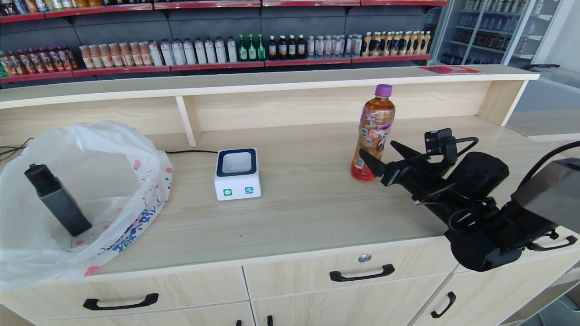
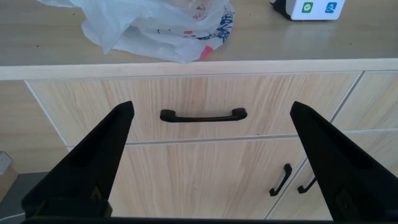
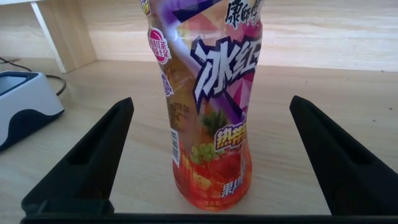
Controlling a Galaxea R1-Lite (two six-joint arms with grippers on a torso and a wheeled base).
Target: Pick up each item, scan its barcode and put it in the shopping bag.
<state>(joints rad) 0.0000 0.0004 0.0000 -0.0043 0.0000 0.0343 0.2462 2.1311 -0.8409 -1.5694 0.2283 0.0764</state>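
An amber drink bottle (image 1: 374, 131) with a purple cap stands upright on the wooden counter, right of the middle. My right gripper (image 1: 385, 156) is open just in front of it, its fingers level with the bottle's lower half and apart from it. In the right wrist view the bottle (image 3: 208, 106) stands between the open fingers (image 3: 87, 165). A white barcode scanner (image 1: 237, 174) sits mid-counter. The white shopping bag (image 1: 90, 190) lies open at the left with a dark bottle (image 1: 56, 199) in it. My left gripper (image 2: 211, 158) is open, higher than the counter top, facing the drawers.
A raised wooden shelf (image 1: 272, 83) runs along the back of the counter, with a cable (image 1: 190, 151) leading to the scanner. Drawers with black handles (image 1: 361, 274) are under the counter. Store shelves of bottles (image 1: 226, 50) stand behind.
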